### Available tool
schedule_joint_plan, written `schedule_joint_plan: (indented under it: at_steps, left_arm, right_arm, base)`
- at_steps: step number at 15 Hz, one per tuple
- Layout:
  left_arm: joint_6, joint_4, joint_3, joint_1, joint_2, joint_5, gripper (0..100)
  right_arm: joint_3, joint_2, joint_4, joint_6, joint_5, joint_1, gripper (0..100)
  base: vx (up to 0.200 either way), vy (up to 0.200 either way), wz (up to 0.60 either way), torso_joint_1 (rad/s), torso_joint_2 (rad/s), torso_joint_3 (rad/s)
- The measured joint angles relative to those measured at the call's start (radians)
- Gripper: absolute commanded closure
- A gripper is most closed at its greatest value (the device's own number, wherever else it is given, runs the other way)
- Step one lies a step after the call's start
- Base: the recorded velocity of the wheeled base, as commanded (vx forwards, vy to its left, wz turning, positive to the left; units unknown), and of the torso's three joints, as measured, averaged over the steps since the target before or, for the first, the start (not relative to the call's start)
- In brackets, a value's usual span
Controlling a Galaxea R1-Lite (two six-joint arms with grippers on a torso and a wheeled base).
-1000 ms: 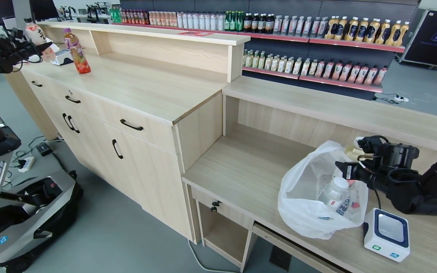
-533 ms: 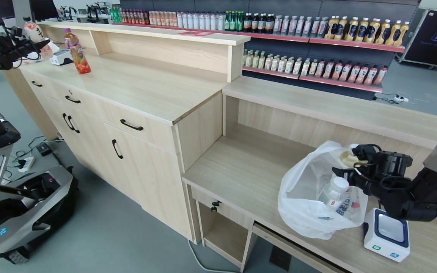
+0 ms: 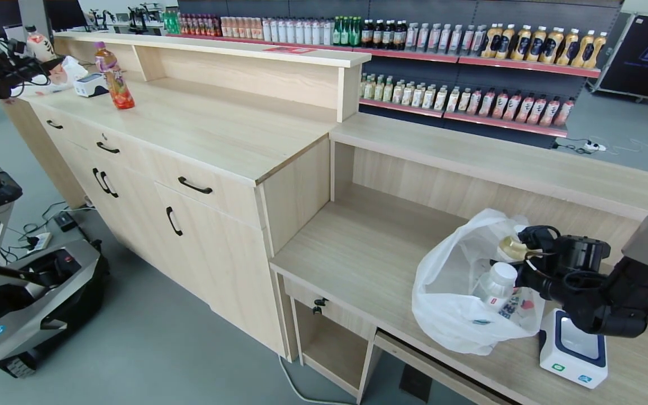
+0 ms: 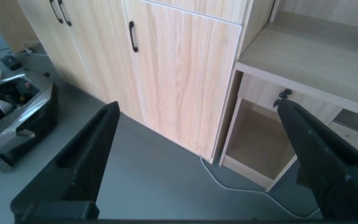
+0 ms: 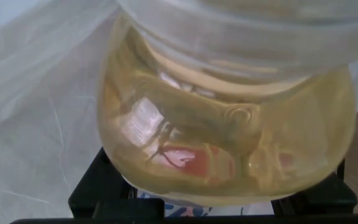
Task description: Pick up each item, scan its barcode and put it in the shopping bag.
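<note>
1. 2 fingers of the left gripper (image 4: 197, 109) are wide apart, hold nothing, and hang well apart from the bag.
2. The shopping bag (image 3: 453, 292) sits on the desk (image 3: 369, 247), its mouth open.
3. The right gripper (image 3: 520, 253) squeezes the yellow bottle (image 5: 229, 143), base first, right at the bag's mouth. I think it only needs to let go.

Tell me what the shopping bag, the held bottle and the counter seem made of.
The shopping bag: thin white plastic film, semi-transparent; it crinkles and the white-capped bottle inside shows through.
The held bottle: probably clear glossy plastic, possibly glass; yellowish liquid and bright reflections show through its wall.
The counter: matte pale wood-grain board, likely laminate.
</note>
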Motion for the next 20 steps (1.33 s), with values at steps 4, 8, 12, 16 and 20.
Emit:
schedule_joint_plan:
  at_steps: [4,8,12,16,20]
  left_arm:
    - [0.000,0.000,0.000,0.000,0.000,0.000,0]
    - [0.000,0.000,0.000,0.000,0.000,0.000,0]
    - [0.000,0.000,0.000,0.000,0.000,0.000,0]
    - [0.000,0.000,0.000,0.001,0.000,0.000,0]
    - [0.000,0.000,0.000,0.000,0.000,0.000,0]
  right_arm:
    - [0.011,0.011,0.001,-0.001,-0.001,-0.003,100]
    - [0.019,0.013,0.000,-0.003,-0.001,-0.004,100]
    - [0.032,0.013,0.000,-0.004,0.000,-0.003,0]
    - [0.041,0.007,-0.005,-0.004,0.013,-0.004,0]
    - [0.049,-0.014,0.004,-0.002,0.015,-0.007,0]
  base:
    - [0.000,0.000,0.00,0.000,0.00,0.000]
    - [0.000,0.000,0.00,0.000,0.00,0.000]
    - [0.000,0.000,0.00,0.000,0.00,0.000]
    - [0.000,0.000,0.00,0.000,0.00,0.000]
    - [0.000,0.000,0.00,0.000,0.00,0.000]
